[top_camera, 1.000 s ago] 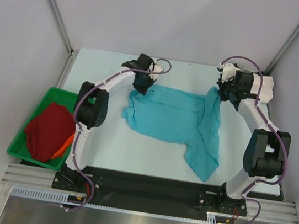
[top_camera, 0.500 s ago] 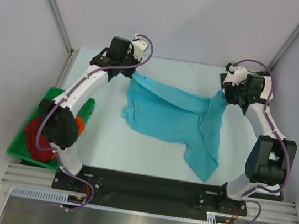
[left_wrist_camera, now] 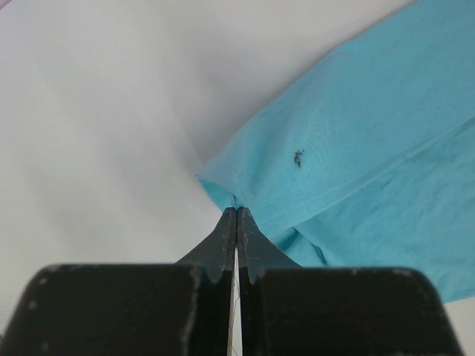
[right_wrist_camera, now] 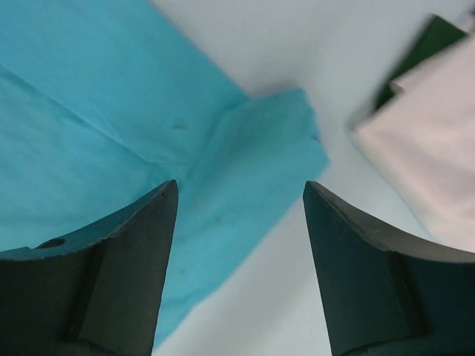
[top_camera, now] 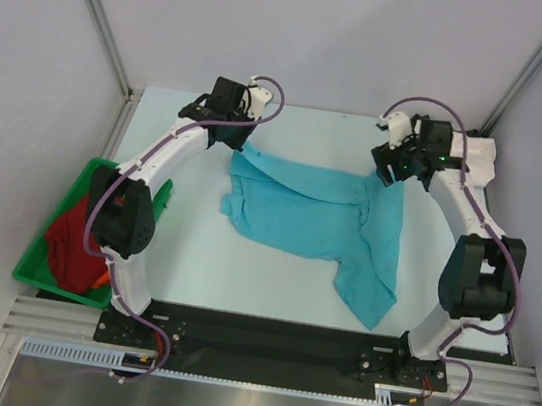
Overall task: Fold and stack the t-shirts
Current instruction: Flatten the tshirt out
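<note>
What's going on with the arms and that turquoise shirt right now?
Both arms are reaching to the far side of the table, working on the turquoise t-shirt, which lies loosely spread and is not yet folded. The left gripper is shut on the shirt's far left corner. The right gripper hangs open over the far right corner, holding nothing. A dark red t-shirt and a bit of orange cloth sit in the green bin on the left.

Your right gripper gapes over a corner of the shirt; the blurred cream shape at right may be cloth.
</note>
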Tool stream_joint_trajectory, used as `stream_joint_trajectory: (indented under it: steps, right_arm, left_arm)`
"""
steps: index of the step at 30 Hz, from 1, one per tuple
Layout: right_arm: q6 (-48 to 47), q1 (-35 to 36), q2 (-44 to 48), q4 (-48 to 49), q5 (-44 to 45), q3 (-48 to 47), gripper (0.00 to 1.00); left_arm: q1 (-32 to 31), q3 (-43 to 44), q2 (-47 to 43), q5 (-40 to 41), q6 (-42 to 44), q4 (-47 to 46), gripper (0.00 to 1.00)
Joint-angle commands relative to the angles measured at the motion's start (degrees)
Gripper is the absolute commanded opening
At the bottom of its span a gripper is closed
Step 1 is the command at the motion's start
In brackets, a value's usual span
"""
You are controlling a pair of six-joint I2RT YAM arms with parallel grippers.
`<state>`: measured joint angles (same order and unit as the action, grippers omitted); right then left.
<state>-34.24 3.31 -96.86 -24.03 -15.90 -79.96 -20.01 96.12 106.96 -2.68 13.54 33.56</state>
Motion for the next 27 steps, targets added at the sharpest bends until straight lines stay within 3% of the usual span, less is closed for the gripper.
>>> stream_joint_trajectory:
  steps: [1, 4, 13, 27]
  right_arm:
    - [-0.14, 2.14, -7.97, -4.36, -1.16, -4.4, 0.74]
    - [2.24, 2.31, -14.38, -3.57, -0.1, -9.85, 0.79]
    - [2.69, 3.1, -25.74, -4.18, 5.79, -23.12, 0.81]
    - [1.81, 3.81, -28.65, -8.93, 6.76, -22.35, 0.73]
  left_arm:
    - [-0.03, 1.09, -0.35, 0.83, 0.0, -1.31, 0.01]
    - [-0.03, 0.65, -0.43, 1.27, 0.08, -1.31, 0.0]
    - [-0.03, 0.48, 0.53, 1.97, 0.7, -1.13, 0.0]
    - [-0.03, 3.11, 3.08, 2.5, 0.7, -1.13, 0.01]
